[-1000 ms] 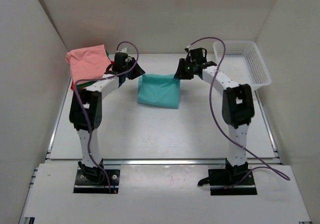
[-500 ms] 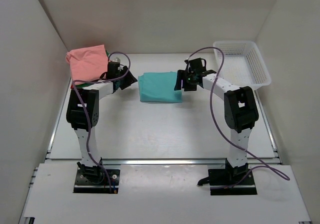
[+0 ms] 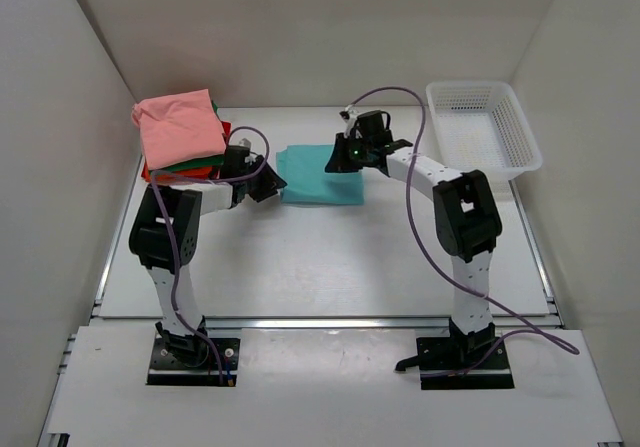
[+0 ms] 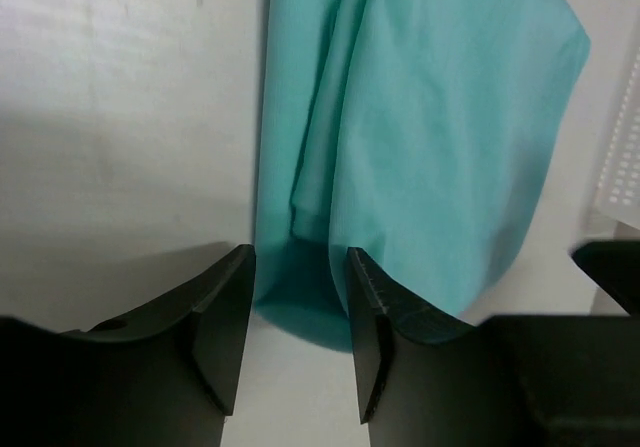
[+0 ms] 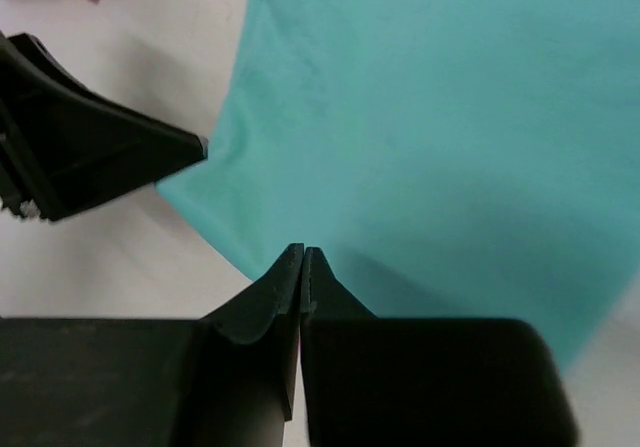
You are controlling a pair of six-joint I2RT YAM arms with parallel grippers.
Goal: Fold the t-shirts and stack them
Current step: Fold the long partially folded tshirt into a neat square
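The teal t-shirt (image 3: 320, 174) lies folded flat on the table between my two grippers. My left gripper (image 3: 270, 187) is low at its left edge and open. In the left wrist view the shirt's (image 4: 440, 117) near corner lies just ahead of the left gripper (image 4: 298, 267), and nothing is pinched. My right gripper (image 3: 335, 163) is over the shirt's far part. Its tips (image 5: 302, 251) are shut with nothing between them, above the teal cloth (image 5: 450, 117). At the far left is a stack with a salmon-pink t-shirt (image 3: 180, 127) on top, then green (image 3: 190, 166) and red-orange (image 3: 160, 175).
A white mesh basket (image 3: 485, 127) stands at the back right, and its edge (image 4: 625, 157) shows in the left wrist view. My left gripper's finger (image 5: 100, 157) shows in the right wrist view. White walls close in the table on three sides.
Both grippers let go of the teal shirt, which dropped from hanging between them to lying flat. The left gripper moved down to its left edge. The right gripper shut and moved left over it.
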